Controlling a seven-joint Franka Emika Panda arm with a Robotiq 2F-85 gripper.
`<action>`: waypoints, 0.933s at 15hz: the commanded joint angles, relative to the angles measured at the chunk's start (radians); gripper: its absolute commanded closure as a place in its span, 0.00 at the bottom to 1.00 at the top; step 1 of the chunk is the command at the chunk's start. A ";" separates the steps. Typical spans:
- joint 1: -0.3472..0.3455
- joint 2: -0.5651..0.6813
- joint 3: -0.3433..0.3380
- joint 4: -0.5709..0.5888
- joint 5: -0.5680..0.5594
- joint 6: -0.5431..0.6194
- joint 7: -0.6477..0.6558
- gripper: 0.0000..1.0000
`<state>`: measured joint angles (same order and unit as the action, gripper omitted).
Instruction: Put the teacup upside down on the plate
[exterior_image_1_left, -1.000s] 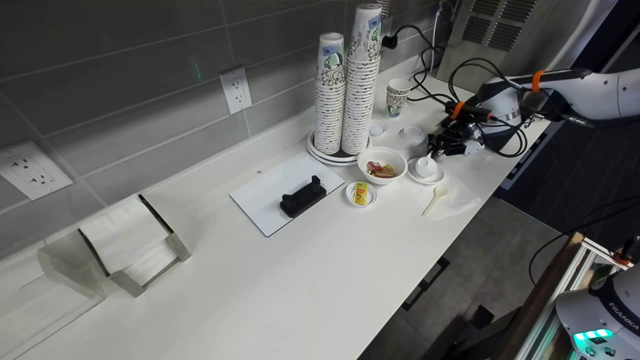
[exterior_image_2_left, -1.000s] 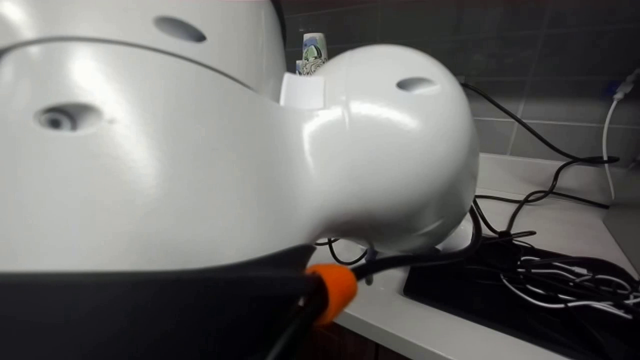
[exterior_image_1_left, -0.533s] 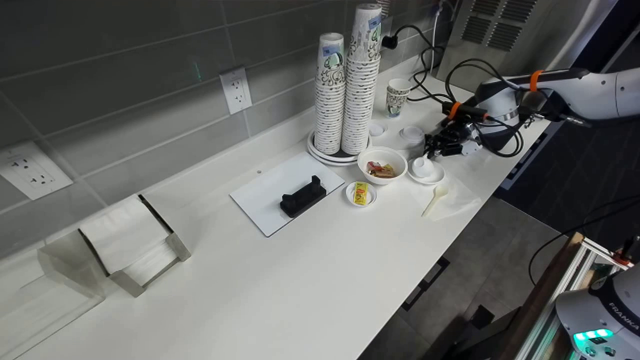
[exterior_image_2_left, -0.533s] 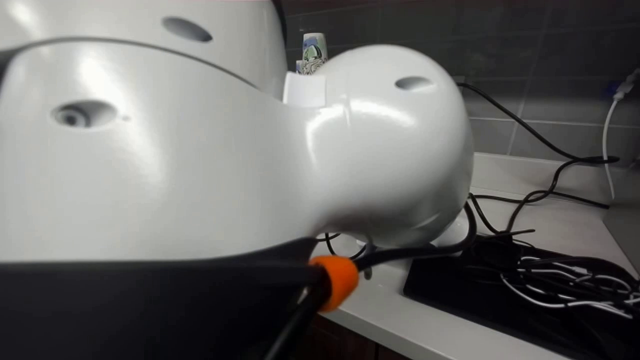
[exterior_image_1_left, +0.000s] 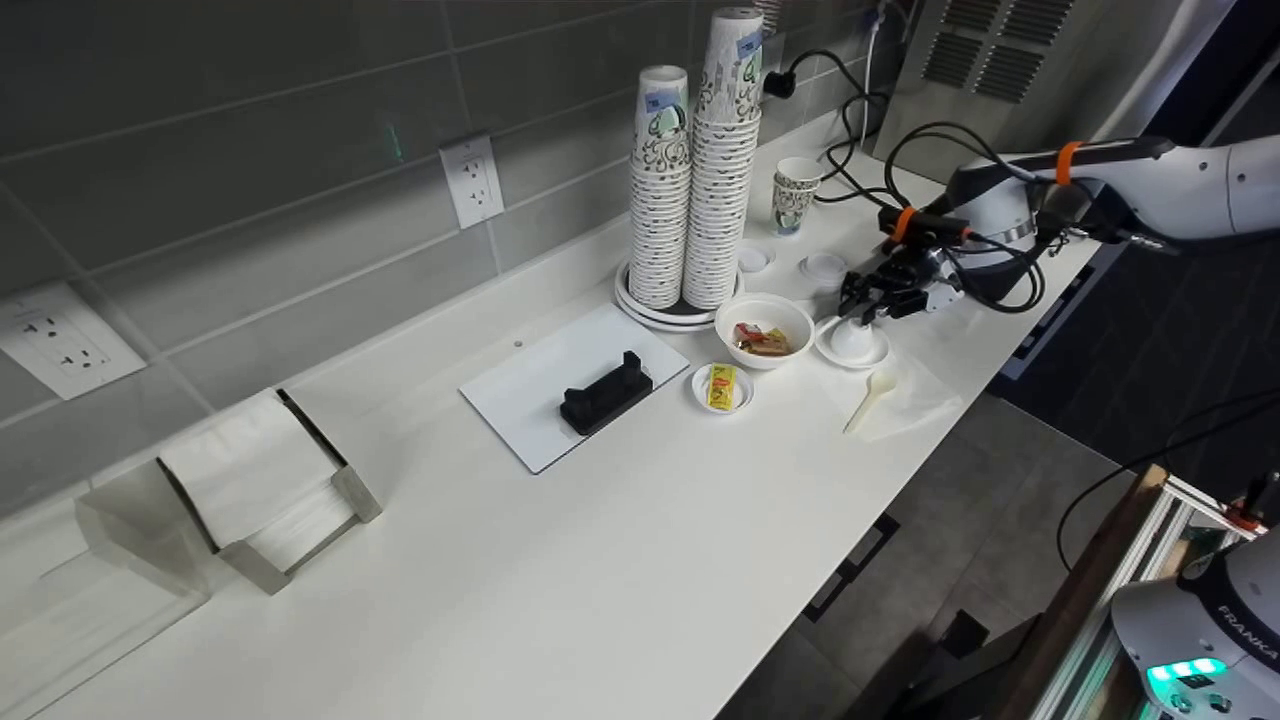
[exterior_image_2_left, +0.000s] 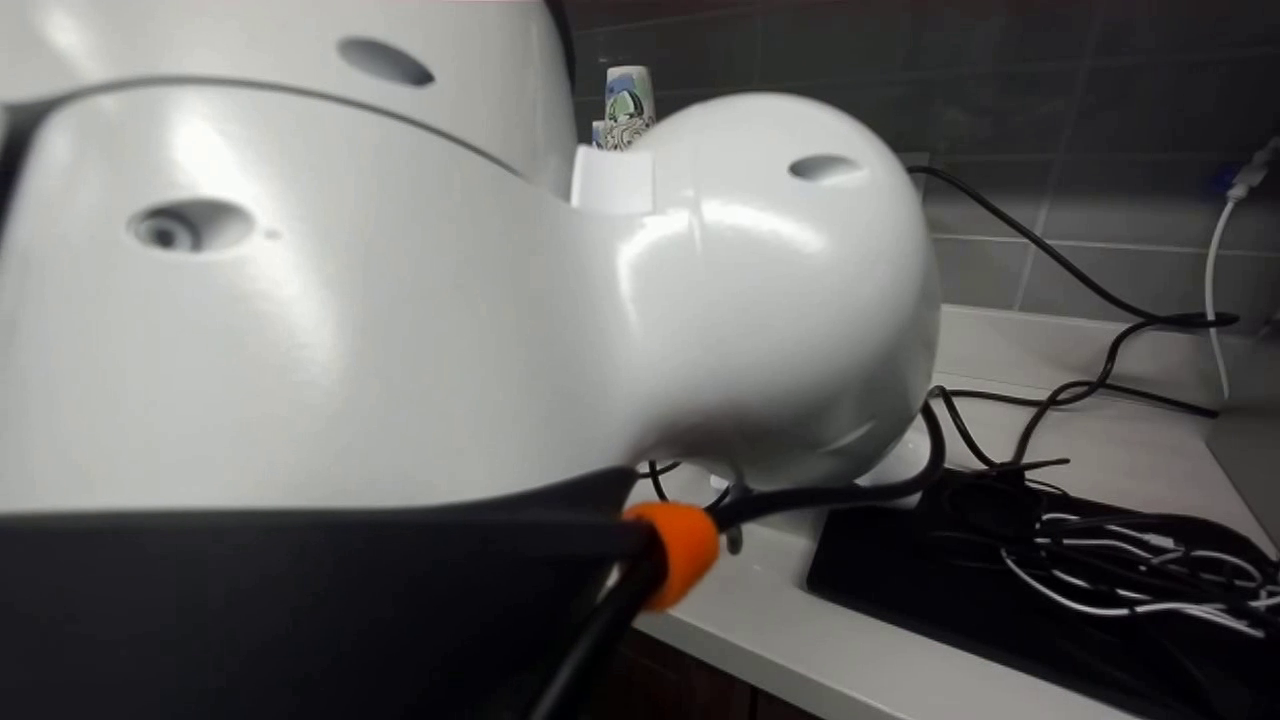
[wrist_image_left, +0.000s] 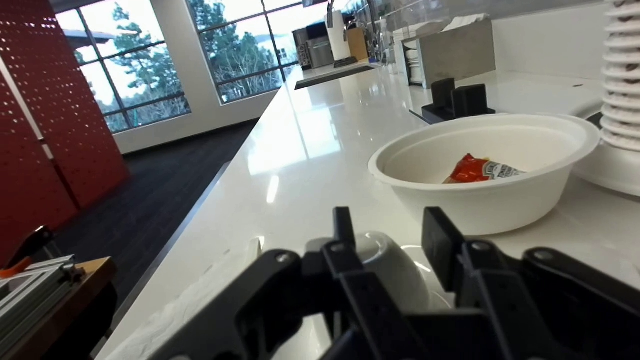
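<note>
The small white teacup sits mouth down on the white plate in an exterior view. Its round base faces up in the wrist view. Part of the plate shows there to the right of the cup. My gripper is just above the cup. In the wrist view, its black fingers are apart with nothing pinched between them. The left finger overlaps the cup in the picture; I cannot tell if it touches. In an exterior view, the arm hides cup, plate and gripper.
A white bowl with food packets stands close beside the plate. A small dish with a yellow packet and a spoon lie near. Tall stacked paper cups stand behind the bowl. A white tray bears a black object.
The cup was tilted on the plate under the gripper and tipped leftward; now it sits level, mouth down. The gripper has shifted slightly left in the exterior view.
</note>
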<state>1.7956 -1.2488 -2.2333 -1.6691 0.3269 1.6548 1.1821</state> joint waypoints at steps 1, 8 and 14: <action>0.003 -0.035 -0.008 0.000 -0.037 0.028 0.002 0.68; -0.053 0.009 0.041 -0.050 -0.018 -0.001 -0.019 0.30; -0.159 0.080 0.129 -0.127 -0.042 -0.079 -0.081 0.00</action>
<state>1.6963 -1.2279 -2.1510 -1.7351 0.3191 1.6206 1.1477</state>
